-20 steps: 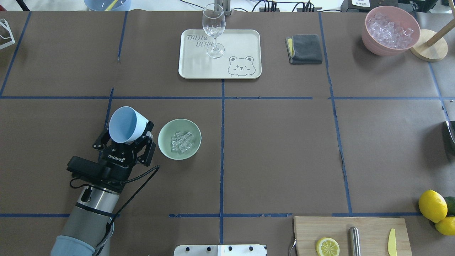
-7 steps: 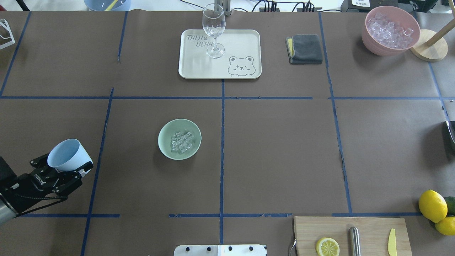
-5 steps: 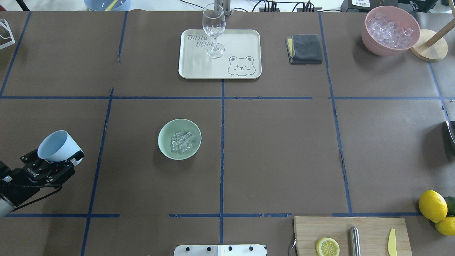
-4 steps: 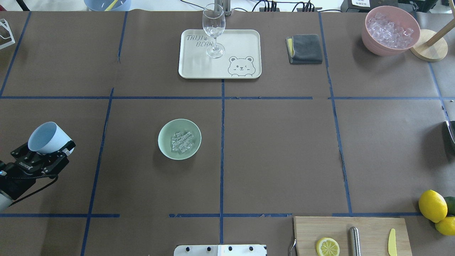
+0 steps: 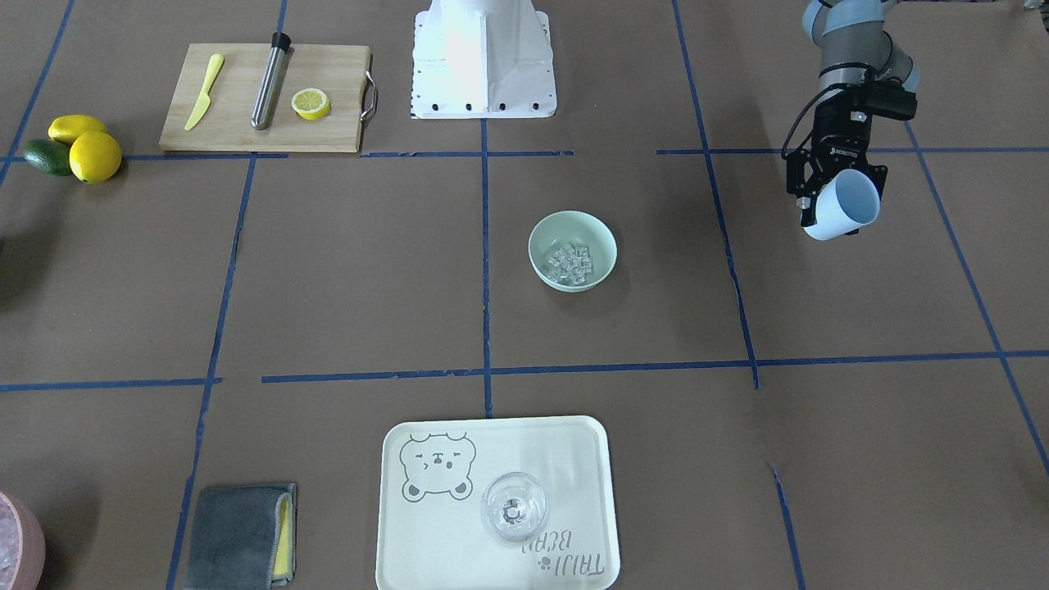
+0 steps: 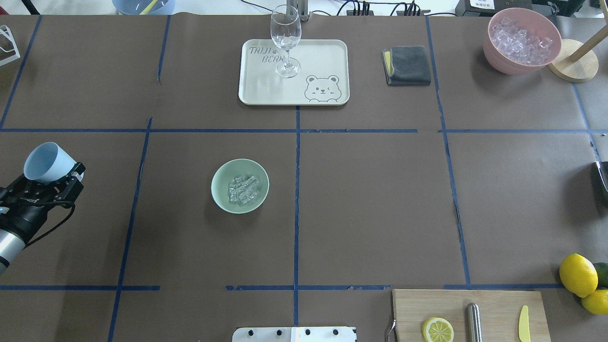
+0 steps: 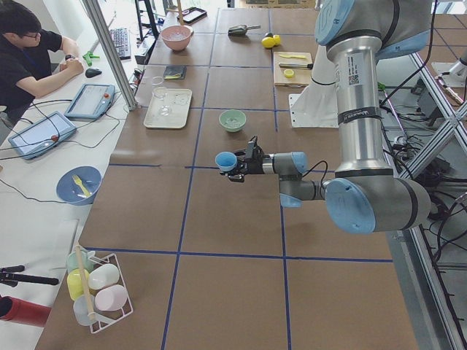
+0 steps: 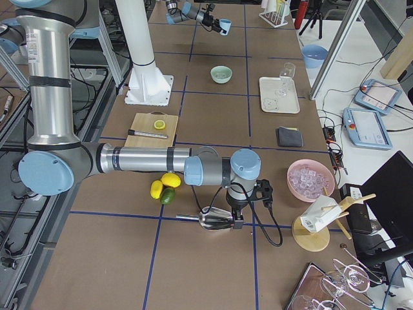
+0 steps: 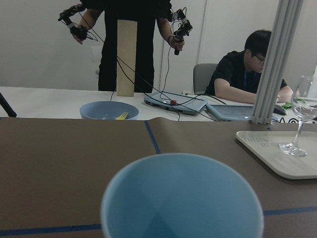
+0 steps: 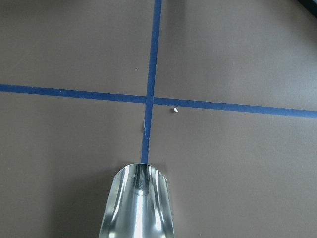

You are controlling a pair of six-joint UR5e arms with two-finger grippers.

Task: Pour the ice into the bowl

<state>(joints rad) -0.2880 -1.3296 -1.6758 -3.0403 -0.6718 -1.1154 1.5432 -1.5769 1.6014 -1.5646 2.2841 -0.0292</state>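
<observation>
Ice [image 6: 243, 189]: slippery loose cubes, in bowl [image 6: 219, 176]. Cup [image 6: 45, 161]: we judge it light, rigid; left gripper [image 6: 56, 176] fingers clamped on its wall. Right gripper [image 8: 233, 218]: fingers, we cannot tell.

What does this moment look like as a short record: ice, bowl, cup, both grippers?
ice: small heap inside the bowl
bowl: on the table, apart from both arms
light blue cup: tilted, looks empty, held over the left part of the table
left gripper: shut on the light blue cup
right gripper: at a metal scoop; grip cannot be told
pour: looks done
</observation>
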